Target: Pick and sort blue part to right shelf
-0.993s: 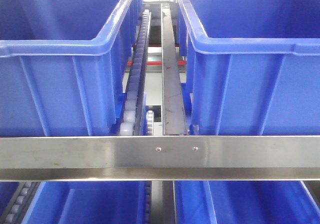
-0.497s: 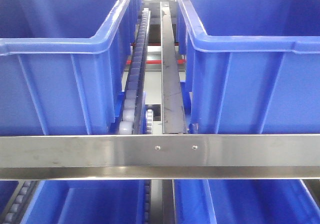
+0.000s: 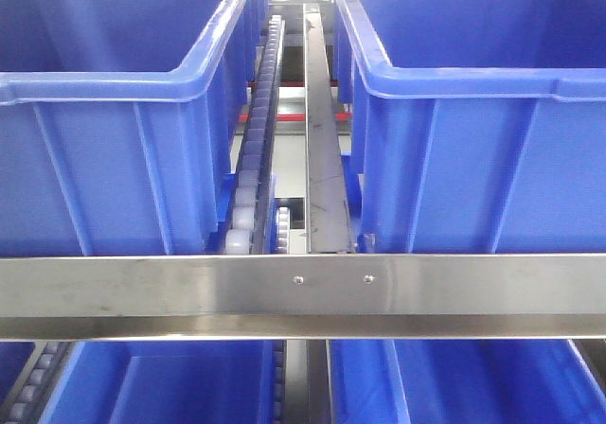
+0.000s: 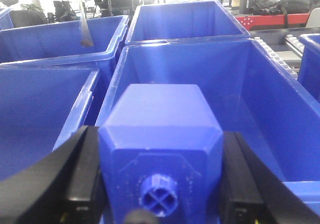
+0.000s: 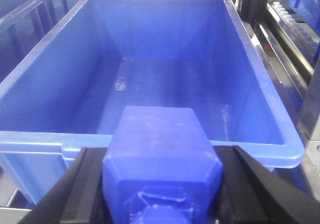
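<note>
Facing the right shelf [image 3: 303,287] head-on, the front view shows its steel rail with two rivets, a white roller track [image 3: 248,192] and a steel divider strip [image 3: 325,187] running back between two deep blue bins [image 3: 104,150] [image 3: 483,150]; more bins below are cut off by the frame, no arm visible, no readable writing anywhere. Left wrist view: left gripper [image 4: 160,184] jaws clamped on a blue block [image 4: 160,149] with a small cross-slotted knob, held over a blue bin [image 4: 260,104]; finger bases cropped, background clutter blurred. Right wrist view: right gripper [image 5: 161,184] jaws closed on the blue part [image 5: 161,159], poised at the near rim of an open blue bin [image 5: 150,74]; its knob end is cut off at the bottom edge.
</note>
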